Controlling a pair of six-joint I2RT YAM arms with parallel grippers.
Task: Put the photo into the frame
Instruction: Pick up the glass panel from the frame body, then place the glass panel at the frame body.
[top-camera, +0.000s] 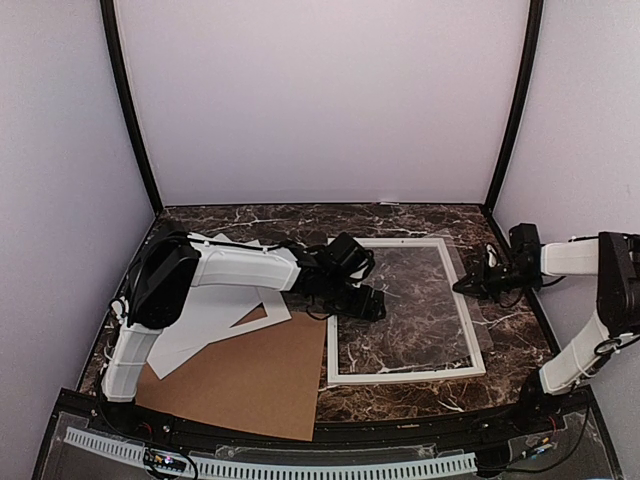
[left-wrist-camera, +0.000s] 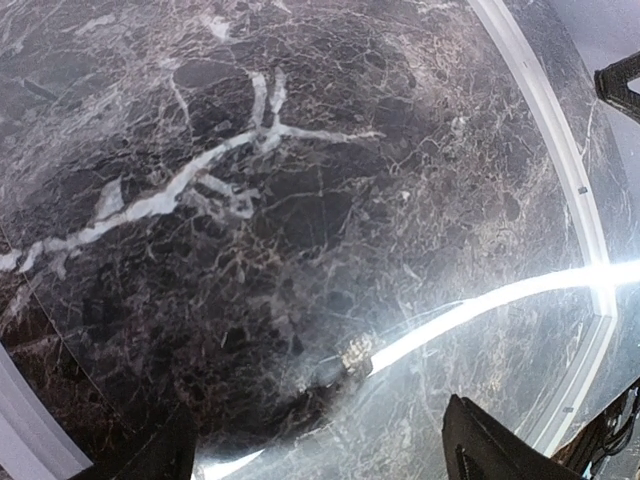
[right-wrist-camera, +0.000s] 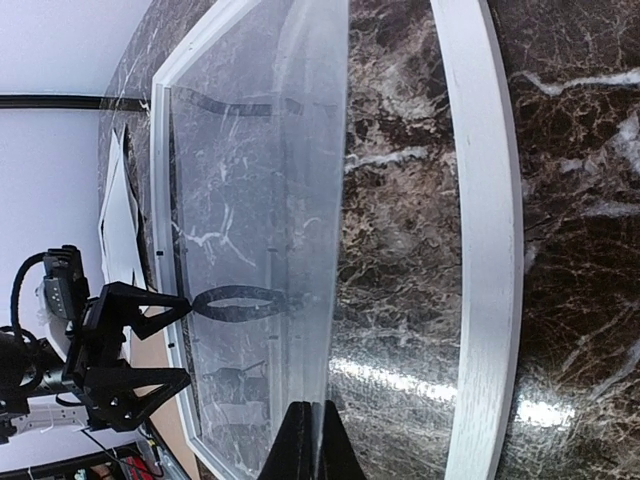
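Note:
The white frame (top-camera: 400, 376) lies flat on the dark marble table, right of centre. A clear sheet (top-camera: 478, 318) lies over it, with one side raised off the frame's right rail (right-wrist-camera: 480, 250). My right gripper (right-wrist-camera: 315, 440) is shut on the edge of this clear sheet (right-wrist-camera: 250, 200) and holds it tilted up. My left gripper (top-camera: 368, 300) hovers open over the left part of the frame, nothing between its fingers (left-wrist-camera: 490, 450). It appears through the sheet as the left gripper (right-wrist-camera: 135, 340). The photo is out of view.
A white wide-bordered mat (top-camera: 215, 320) and other white sheets lie under the left arm. A brown cardboard sheet (top-camera: 250, 380) lies at the front left, touching the frame's left rail. Pale walls close in the table on three sides.

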